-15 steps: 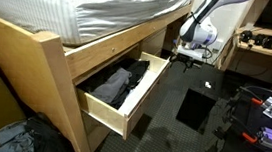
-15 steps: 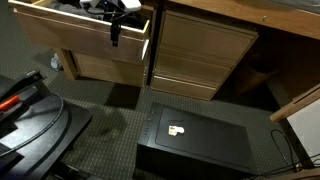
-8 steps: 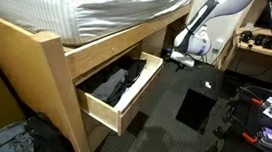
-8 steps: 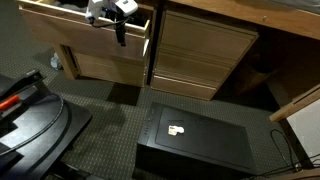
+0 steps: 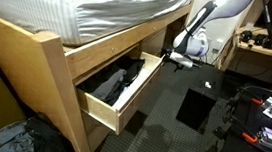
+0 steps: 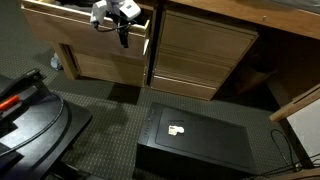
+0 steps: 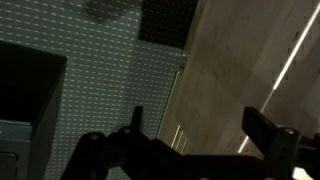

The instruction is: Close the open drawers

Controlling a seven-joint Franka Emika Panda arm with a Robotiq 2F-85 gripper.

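We see one open drawer [image 5: 125,90] pulled out of the pine bed frame [image 5: 57,63], centre-left in an exterior view; it sits at upper left [image 6: 85,35] in an exterior view, front panel facing the floor space. No second drawer is out. Dark clothes [image 5: 115,82] lie piled inside, filling most of the drawer.

The gripper [image 5: 185,59] is right at the drawer's far front corner, just right of centre in the top half. Seen from the front, the gripper [image 6: 123,35] overlaps the right end of the front panel; real contact we cannot tell. In the wrist view the gripper [image 7: 193,115] has its jaws spread wide, two dark fingers [image 7: 135,122] at the bottom edge, nothing between them, nothing held. A pale wood panel [image 7: 250,60] fills the upper right there, with grey carpet [image 7: 100,80] on the left.

Closed pine panels [image 6: 205,55] sit right of the drawer. A black box [image 6: 200,140] with a small white label [image 6: 176,130] sits on the carpet at bottom centre. A mattress [image 5: 102,8] in rumpled light sheets tops the frame
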